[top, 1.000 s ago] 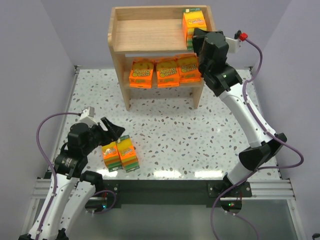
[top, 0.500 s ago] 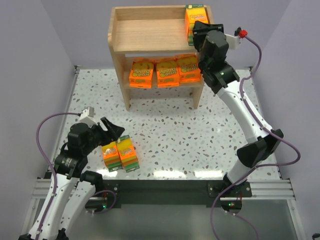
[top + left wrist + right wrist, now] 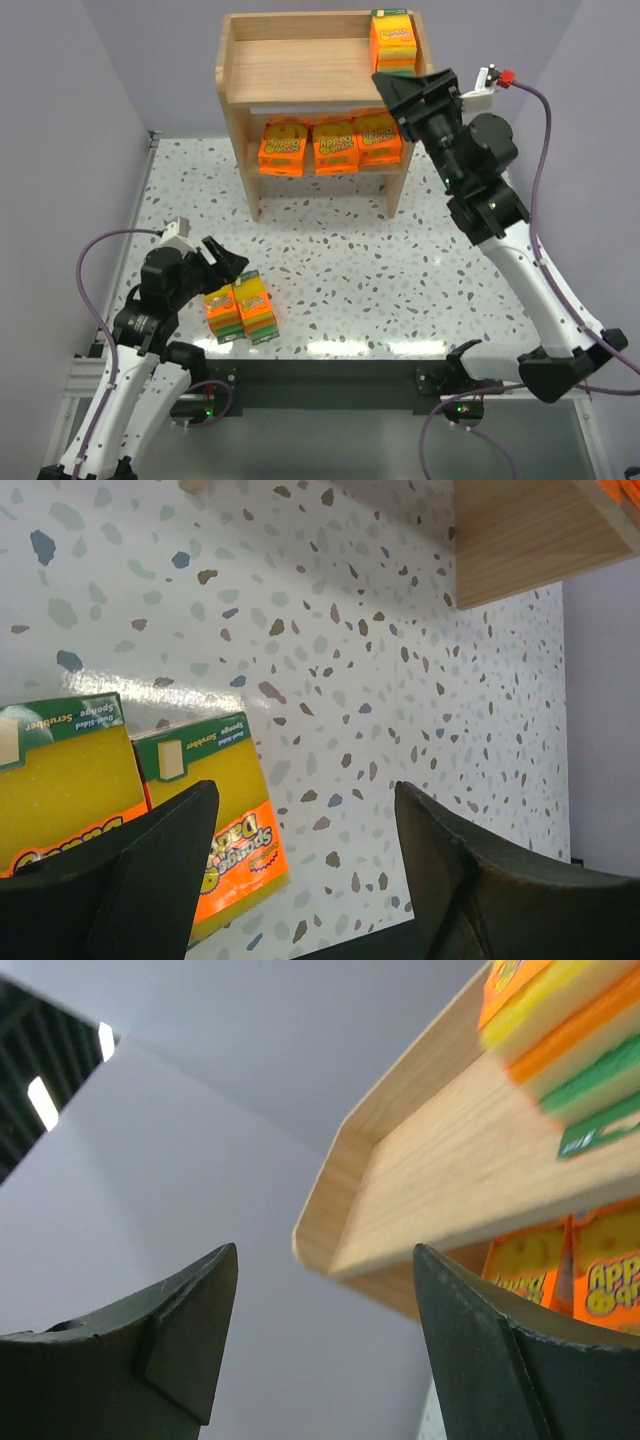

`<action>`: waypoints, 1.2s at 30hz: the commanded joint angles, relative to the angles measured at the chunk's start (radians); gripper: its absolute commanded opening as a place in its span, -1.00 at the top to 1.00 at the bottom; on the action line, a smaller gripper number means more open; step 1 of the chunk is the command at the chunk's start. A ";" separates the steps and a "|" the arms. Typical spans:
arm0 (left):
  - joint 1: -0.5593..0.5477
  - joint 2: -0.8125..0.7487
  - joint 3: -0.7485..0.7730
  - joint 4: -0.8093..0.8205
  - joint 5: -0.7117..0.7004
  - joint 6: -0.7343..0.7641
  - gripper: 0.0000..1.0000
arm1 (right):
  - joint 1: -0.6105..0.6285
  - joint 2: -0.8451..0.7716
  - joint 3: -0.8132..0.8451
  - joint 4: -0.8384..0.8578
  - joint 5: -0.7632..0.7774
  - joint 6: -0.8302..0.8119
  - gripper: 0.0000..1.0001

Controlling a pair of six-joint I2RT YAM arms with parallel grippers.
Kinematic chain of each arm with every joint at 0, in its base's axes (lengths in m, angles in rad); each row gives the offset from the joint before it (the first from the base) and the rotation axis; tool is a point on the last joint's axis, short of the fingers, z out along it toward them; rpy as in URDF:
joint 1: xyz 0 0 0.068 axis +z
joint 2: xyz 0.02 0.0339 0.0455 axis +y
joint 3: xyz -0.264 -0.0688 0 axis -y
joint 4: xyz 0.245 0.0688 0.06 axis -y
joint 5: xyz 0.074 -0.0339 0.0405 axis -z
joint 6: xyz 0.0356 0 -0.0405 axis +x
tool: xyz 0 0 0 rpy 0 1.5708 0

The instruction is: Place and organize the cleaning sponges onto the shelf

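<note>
The wooden shelf stands at the back of the table. One yellow-and-green sponge pack rests at the right end of its top tier, also showing in the right wrist view as the pack. Three flat orange packs line the lower tier. My right gripper hangs open and empty just in front of the top tier's right end, apart from that pack. Two thick packs lie side by side on the table. My left gripper hovers open over them; the left wrist view has the right-hand pack beside its left finger.
The speckled table spans the space between shelf and arms. A shelf side panel shows at the upper right of the left wrist view. Grey walls close in the back and sides.
My right gripper opened and drew back from the sponge pack on the top tier. The pack stayed in place. The left arm barely moved.
</note>
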 commanded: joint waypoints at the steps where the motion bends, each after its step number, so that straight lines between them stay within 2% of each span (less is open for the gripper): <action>1: 0.001 0.007 -0.043 0.041 -0.022 -0.039 -0.52 | 0.065 -0.076 -0.149 -0.122 -0.284 -0.126 -0.49; 2: 0.001 0.008 -0.051 0.056 -0.024 -0.043 -0.51 | 0.094 -0.095 -0.204 -0.123 -0.289 -0.149 -0.49; 3: 0.001 0.016 -0.060 0.059 -0.028 -0.046 -0.43 | 0.172 -0.109 -0.257 -0.126 -0.287 -0.207 -0.50; 5: 0.001 0.034 -0.068 0.062 -0.054 -0.040 -0.21 | 0.249 -0.117 -0.373 -0.149 -0.293 -0.249 -0.46; 6: 0.001 0.054 -0.080 0.062 -0.063 -0.038 0.22 | 0.326 -0.109 -0.438 -0.164 -0.315 -0.286 -0.33; 7: 0.001 0.065 -0.085 0.069 -0.076 -0.033 0.47 | 0.368 -0.089 -0.467 -0.172 -0.318 -0.303 -0.28; 8: 0.001 0.086 -0.094 0.073 -0.079 -0.030 0.65 | 0.408 -0.075 -0.496 -0.172 -0.318 -0.311 -0.24; 9: 0.001 0.094 -0.100 0.081 -0.076 -0.030 0.93 | 0.488 -0.062 -0.553 -0.156 -0.318 -0.321 0.01; 10: 0.001 0.102 -0.103 0.105 -0.071 -0.030 1.00 | 0.523 -0.048 -0.576 -0.138 -0.321 -0.323 0.19; 11: 0.003 0.115 -0.111 0.116 -0.071 -0.030 1.00 | 0.560 -0.008 -0.593 -0.117 -0.321 -0.326 0.40; 12: 0.001 0.122 -0.113 0.127 -0.071 -0.030 1.00 | 0.621 0.012 -0.608 -0.110 -0.318 -0.331 0.74; 14: 0.001 0.141 -0.113 0.151 -0.076 -0.030 1.00 | 0.680 0.078 -0.621 -0.069 -0.298 -0.328 1.00; 17: 0.001 0.172 -0.113 0.184 -0.090 -0.023 1.00 | 0.784 0.174 -0.645 0.026 -0.283 -0.294 1.00; 23: 0.001 0.235 -0.143 0.240 -0.085 -0.006 1.00 | 0.859 0.380 -0.563 0.077 -0.252 -0.262 1.00; 25: 0.001 0.237 -0.151 0.254 -0.088 -0.003 1.00 | 0.860 0.443 -0.541 0.088 -0.229 -0.242 1.00; 31: 0.001 0.254 -0.186 0.286 -0.094 0.011 1.00 | 0.835 0.498 -0.506 0.089 -0.028 -0.235 1.00; 36: 0.001 0.281 -0.229 0.337 -0.045 0.010 1.00 | 0.723 0.491 -0.521 0.112 0.053 -0.205 1.00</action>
